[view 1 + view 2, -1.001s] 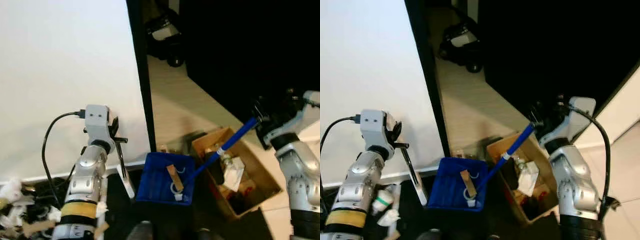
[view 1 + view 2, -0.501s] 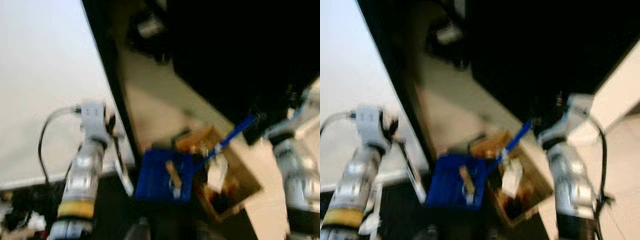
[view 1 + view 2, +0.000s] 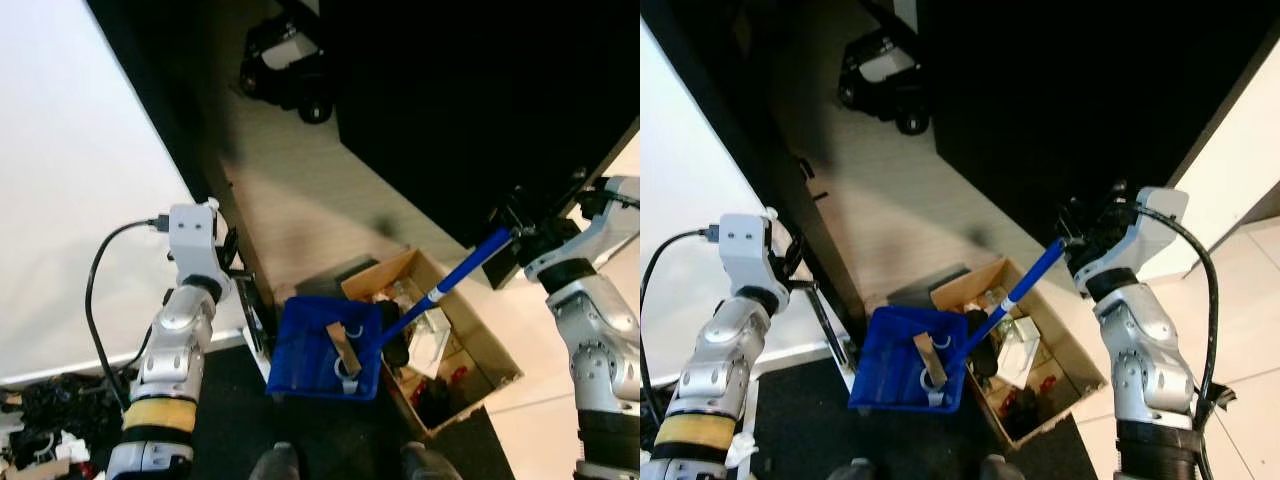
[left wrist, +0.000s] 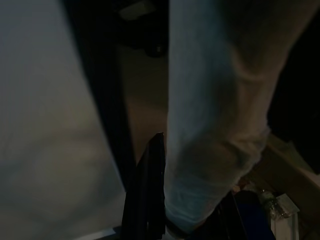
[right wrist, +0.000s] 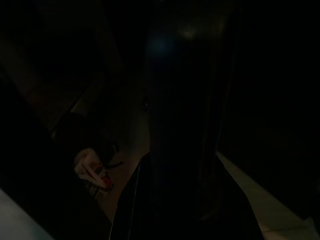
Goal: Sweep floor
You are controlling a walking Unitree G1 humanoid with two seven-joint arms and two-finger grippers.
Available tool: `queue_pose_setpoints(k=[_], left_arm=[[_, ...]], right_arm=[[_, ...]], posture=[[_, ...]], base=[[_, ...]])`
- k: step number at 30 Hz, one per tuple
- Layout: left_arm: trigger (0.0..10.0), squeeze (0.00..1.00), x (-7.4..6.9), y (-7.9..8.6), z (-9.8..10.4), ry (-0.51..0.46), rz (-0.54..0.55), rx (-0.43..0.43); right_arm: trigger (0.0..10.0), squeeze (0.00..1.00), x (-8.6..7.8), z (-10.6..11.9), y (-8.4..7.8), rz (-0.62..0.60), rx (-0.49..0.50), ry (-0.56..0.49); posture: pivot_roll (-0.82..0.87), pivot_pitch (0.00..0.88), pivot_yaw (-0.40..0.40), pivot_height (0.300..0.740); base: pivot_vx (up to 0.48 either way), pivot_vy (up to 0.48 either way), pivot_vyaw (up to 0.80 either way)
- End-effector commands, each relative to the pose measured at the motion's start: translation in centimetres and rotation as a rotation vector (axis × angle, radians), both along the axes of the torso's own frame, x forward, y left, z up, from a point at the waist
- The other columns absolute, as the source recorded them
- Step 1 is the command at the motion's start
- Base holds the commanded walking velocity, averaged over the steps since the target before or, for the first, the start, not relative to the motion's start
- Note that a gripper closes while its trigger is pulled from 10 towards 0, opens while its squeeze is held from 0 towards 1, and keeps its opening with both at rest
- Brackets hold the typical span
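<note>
A blue dustpan (image 3: 305, 352) hangs low in front of me with a tan scrap and white bits lying in it. Its pale upright handle (image 3: 252, 318) rises to my left gripper (image 3: 238, 275), which is shut on it. The handle appears as a broad pale bar (image 4: 200, 125) next to a black finger (image 4: 147, 195) in the left wrist view. My right gripper (image 3: 517, 232) is shut on the top of a blue broom stick (image 3: 450, 278). The stick slants down to the dustpan's right edge, over a cardboard box.
An open cardboard box (image 3: 497, 352) of rubbish sits on the floor just right of the dustpan. A white wall panel (image 3: 80, 200) stands left, a black panel (image 3: 450, 90) right, with pale floor between. A black wheeled object (image 3: 285, 65) lies far ahead. Scraps (image 3: 40, 410) lie at lower left.
The whole view has swung, so the wall panel now shows further left and more floor is in sight. Both grippers keep their holds, with dustpan and broom placed as before.
</note>
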State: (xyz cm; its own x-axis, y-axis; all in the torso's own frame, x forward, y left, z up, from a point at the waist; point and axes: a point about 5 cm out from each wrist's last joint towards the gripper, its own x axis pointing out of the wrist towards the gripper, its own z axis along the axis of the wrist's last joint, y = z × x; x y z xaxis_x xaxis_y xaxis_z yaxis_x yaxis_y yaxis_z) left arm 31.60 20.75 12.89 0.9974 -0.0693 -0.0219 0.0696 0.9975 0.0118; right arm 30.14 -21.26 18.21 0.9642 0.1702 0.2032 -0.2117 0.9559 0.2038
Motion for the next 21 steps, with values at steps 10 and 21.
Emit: queue_pose_setpoints(k=[10,21], left_arm=[[10.0,0.00,-0.2,0.5,0.1,-0.015,0.015,0.012],[10.0,0.00,-0.2,0.6,0.1,-0.015,0.022,0.008]], right_arm=[[10.0,0.00,0.0,3.6,-0.4,0.000,0.062,-0.142],[10.0,0.00,0.3,9.6,-1.5,-0.022,0.039,-0.340]], posture=[[0.08,0.112,0.024,0.740],[0.08,0.116,0.023,0.740]], base=[[0.000,0.000,0.00],[0.000,0.000,0.00]])
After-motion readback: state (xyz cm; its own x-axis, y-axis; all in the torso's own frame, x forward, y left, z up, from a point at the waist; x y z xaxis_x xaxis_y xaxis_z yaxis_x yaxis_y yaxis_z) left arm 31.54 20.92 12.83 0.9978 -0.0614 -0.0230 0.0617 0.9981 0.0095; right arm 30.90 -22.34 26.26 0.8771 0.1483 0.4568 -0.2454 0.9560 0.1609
